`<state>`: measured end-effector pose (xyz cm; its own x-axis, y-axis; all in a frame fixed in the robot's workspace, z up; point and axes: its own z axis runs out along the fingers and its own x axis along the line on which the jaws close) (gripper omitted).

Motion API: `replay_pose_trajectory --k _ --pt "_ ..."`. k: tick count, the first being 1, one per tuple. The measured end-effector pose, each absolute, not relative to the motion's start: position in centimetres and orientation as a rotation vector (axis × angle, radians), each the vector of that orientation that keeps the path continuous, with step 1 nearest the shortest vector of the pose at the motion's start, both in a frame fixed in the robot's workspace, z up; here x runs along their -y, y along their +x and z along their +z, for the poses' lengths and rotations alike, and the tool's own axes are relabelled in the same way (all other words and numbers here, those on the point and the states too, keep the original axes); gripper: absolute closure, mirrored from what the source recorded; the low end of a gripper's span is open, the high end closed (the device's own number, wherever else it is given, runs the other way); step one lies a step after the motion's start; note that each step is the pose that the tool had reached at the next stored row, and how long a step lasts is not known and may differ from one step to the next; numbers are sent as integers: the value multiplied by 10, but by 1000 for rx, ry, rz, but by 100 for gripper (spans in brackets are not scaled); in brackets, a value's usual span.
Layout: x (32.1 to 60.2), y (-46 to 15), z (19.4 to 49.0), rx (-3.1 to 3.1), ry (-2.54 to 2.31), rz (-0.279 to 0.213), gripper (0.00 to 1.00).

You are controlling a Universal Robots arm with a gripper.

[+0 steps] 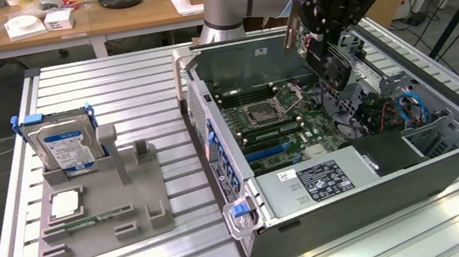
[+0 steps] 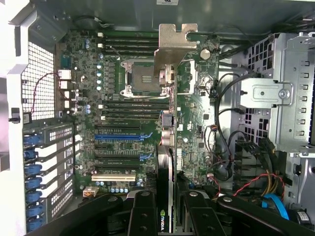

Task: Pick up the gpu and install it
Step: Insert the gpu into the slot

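Note:
My gripper hangs over the open computer case, shut on the gpu, which it holds on edge above the motherboard. In the wrist view the gpu runs edge-on away from my gripper, and its silver bracket is at the far end. The card is held between the two black fingers, with a green logo showing at their base. It hovers above the board beside the CPU socket, clear of the blue expansion slots.
A grey holder at the exterior view's left carries an upright silver hard drive and a flat memory stick. Inside the case, a metal drive cage and loose cables flank the board. Desks stand behind the table.

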<state>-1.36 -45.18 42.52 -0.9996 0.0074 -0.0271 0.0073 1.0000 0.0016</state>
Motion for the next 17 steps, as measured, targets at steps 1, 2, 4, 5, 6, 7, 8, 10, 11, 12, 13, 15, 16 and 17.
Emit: replay_pose_trajectory --k 1,2,4,5,6,7,8,10,11,12,13,15,16,17 --pt "452 -14 425 -3115 9 2 74" --pt "452 -14 425 -3115 7 2 74" --pt "452 -14 425 -3115 1 3 74" --pt "452 -14 425 -3115 -2 3 74" --pt "452 -14 425 -3115 -4 3 74" --pt "452 -14 425 -3115 -7 3 74" --pt "452 -14 425 -3115 -10 3 74" --pt "452 -14 425 -3114 -16 3 74" --pt "452 -14 425 -3114 -19 3 74" --pt "452 -14 425 -3114 -23 3 74" --pt "452 -14 425 -3114 -26 3 74" --pt "452 -14 425 -3114 -34 3 74" --pt "452 -14 425 -3114 -37 3 74" --pt "452 -14 425 -3114 -41 3 74"
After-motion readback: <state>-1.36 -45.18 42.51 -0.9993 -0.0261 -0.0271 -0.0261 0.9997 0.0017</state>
